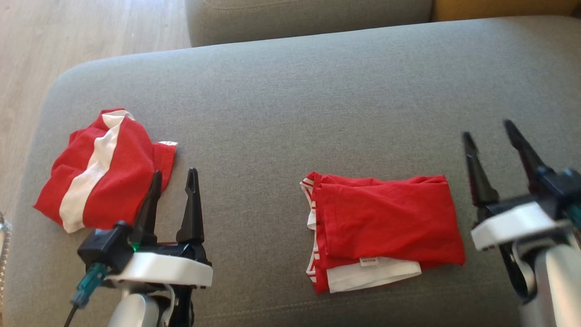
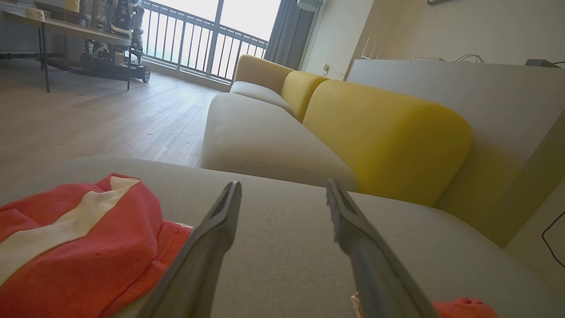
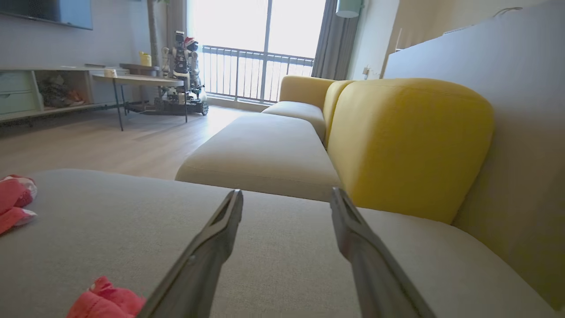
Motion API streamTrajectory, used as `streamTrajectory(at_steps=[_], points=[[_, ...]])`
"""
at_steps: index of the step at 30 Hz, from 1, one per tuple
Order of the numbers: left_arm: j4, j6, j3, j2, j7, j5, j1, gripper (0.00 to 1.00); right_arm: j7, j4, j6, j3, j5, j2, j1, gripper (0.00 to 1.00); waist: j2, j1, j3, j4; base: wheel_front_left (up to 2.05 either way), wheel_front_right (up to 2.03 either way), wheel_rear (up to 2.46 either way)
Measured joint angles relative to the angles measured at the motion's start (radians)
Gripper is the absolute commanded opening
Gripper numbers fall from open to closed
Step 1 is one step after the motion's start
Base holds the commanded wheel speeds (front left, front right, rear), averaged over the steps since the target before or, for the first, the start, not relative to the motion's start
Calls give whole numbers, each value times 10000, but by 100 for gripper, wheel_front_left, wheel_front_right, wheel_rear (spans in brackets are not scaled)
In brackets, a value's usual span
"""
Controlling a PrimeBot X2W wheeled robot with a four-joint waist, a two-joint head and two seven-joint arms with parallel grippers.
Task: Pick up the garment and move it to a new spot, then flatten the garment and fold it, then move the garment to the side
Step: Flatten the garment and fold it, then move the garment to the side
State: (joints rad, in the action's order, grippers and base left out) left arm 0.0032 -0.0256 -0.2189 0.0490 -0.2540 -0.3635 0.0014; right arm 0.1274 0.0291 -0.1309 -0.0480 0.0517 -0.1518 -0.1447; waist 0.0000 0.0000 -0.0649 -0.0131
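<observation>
1. You are looking at the folded garment (image 1: pixel 390 218), lying untouched at about 5 o'clock on the sofa cushion (image 1: pixel 290 91). Both hands are standing released and empty. Gripping only the top red layer for the sideways move is likely pulling the fold open.
2. The right hand (image 1: pixel 488 129) is hovering at the garment's 3 o'clock. A shallow pinch from there is risking dragging and bunching cloth on the soft cushion.
3. The left hand (image 1: pixel 174 173) is waiting just beside the second garment (image 1: pixel 100 172) at 9 o'clock. Sweeping it across is risking a snag.

Folded red-and-white garment (image 1: pixel 386 222), lying flat, middle of grey cushion (image 1: pixel 281 113)
</observation>
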Motion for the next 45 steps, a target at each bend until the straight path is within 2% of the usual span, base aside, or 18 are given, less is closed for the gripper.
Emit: streamTrajectory(at_steps=[4, 11, 33, 37, 45], points=[[8, -8, 10, 0, 0, 25, -78, 100, 784, 77, 0, -696, -581, 483, 526, 100, 0, 0, -36, 109, 0, 0, 0], [144, 82, 119, 0, 0, 297, 7, 100, 1189, 209, 0, -1162, -871, 945, 849, 100, 0, 0, -85, 205, 0, 0, 0], [100, 63, 125, 0, 0, 380, 230, 100, 1250, 150, 0, -1151, -399, 1047, 1132, 100, 0, 0, 89, 62, 0, 0, 0], [81, 63, 113, 0, 0, 407, 255, 100, 1220, 1229, 0, -1072, 408, 1053, 1162, 100, 0, 0, 91, 94, 0, 0, 0], [71, 81, 88, 0, 0, 435, 258, 100, 932, 2660, 0, -1070, 980, 1060, 1105, 100, 0, 0, -188, 8, 0, 0, 0]])
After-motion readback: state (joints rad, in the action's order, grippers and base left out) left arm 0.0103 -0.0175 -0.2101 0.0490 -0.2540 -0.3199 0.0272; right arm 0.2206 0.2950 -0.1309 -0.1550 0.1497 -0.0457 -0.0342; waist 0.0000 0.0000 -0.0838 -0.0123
